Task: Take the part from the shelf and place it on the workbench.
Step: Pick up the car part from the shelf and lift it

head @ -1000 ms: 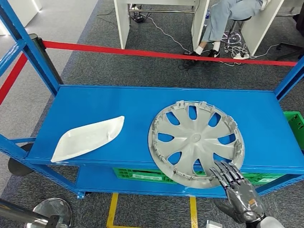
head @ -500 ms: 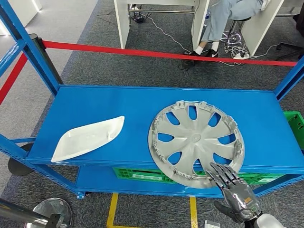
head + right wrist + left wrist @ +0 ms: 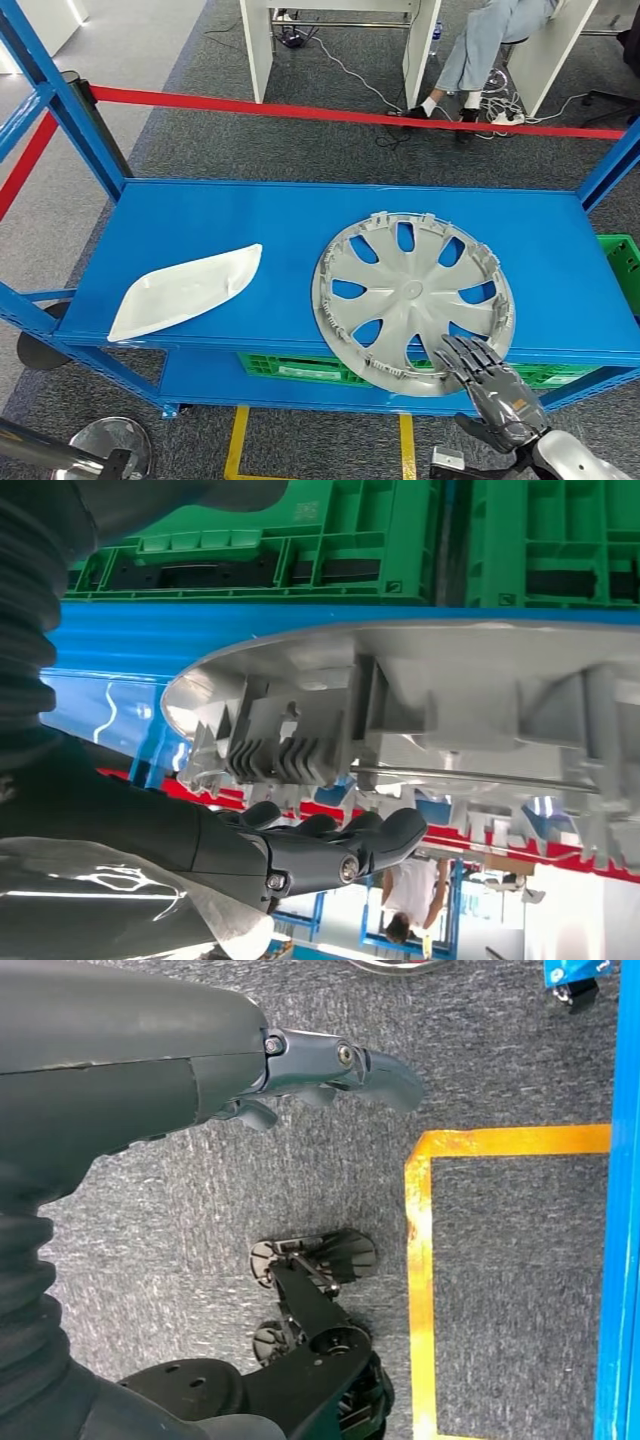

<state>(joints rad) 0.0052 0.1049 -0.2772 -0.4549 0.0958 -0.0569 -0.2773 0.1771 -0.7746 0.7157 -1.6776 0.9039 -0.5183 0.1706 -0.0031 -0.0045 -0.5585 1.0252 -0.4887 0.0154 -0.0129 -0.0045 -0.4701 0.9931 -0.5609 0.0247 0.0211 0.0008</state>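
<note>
Head view looks down on a blue metal shelf [image 3: 226, 215] standing on grey carpet [image 3: 181, 130]. A red tape barrier [image 3: 340, 113] runs behind the shelf, and past it are white desks [image 3: 260, 45] and a person's legs [image 3: 472, 50] by a chair. Yellow tape lines [image 3: 235, 440] mark the floor in front. Green crates [image 3: 294, 368] sit on the lower level.

A silver hubcap [image 3: 413, 300] lies flat on the top level, toward the right, with its near edge sticking out over the front of the shelf. A white curved plastic part [image 3: 185, 290] lies well apart from it on the left.

The right hand [image 3: 490, 385] is at the near edge of the hubcap with its fingers stretched out over the rim. It does not have a grip yet. The left hand [image 3: 332, 1060] hangs over the floor, fingers out straight, holding nothing.

No words can be read.
</note>
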